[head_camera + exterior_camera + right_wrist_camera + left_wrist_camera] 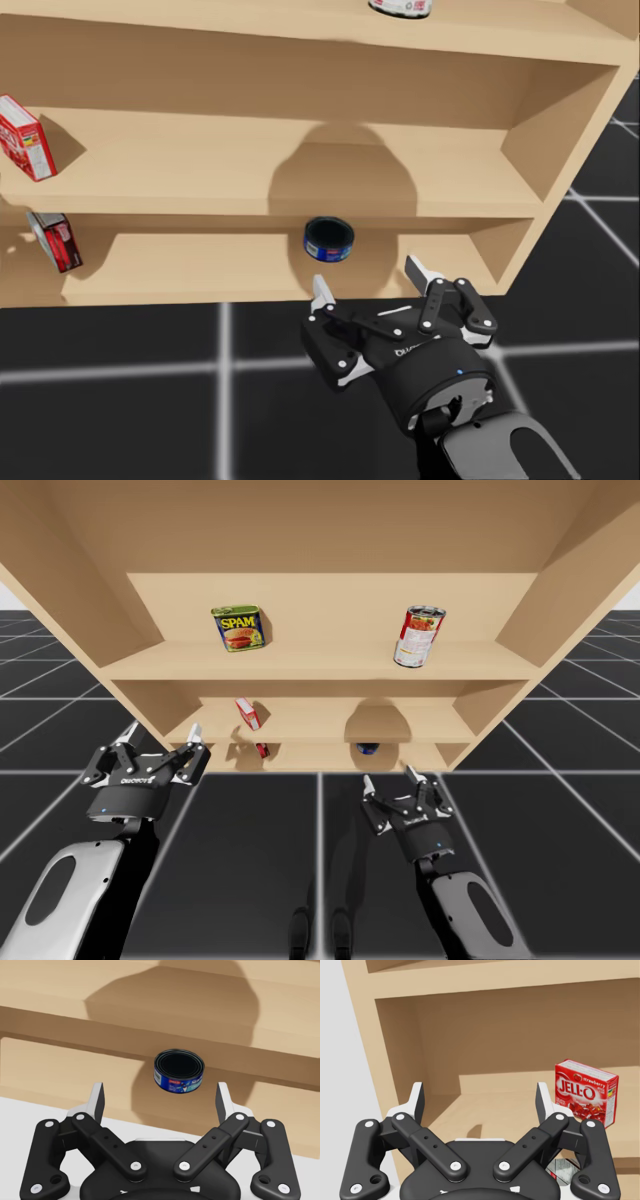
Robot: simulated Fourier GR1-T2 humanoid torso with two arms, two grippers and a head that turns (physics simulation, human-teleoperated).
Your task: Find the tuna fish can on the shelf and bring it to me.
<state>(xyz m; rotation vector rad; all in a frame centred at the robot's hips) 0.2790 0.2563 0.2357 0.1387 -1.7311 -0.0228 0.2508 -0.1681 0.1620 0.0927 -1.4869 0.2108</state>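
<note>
The wooden shelf (320,665) stands before my left gripper (163,730) and my right gripper (160,1095), both with fingers spread and holding nothing. Its top board bears a blue-and-yellow tin (238,628) and a tall red-and-white can (418,636), and a red box (586,1091) stands on the middle board ahead of the left gripper. The low blue tuna can (179,1071) sits on the bottom board, just ahead of the right gripper and apart from its fingers.

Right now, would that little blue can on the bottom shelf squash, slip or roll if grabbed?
The blue tuna can looks like rigid metal, so probably no squashing. Its smooth round wall may slip unless my open right gripper squeezes across the middle. It is squat and seems to stand on its flat end, so it should slide rather than roll.
</note>
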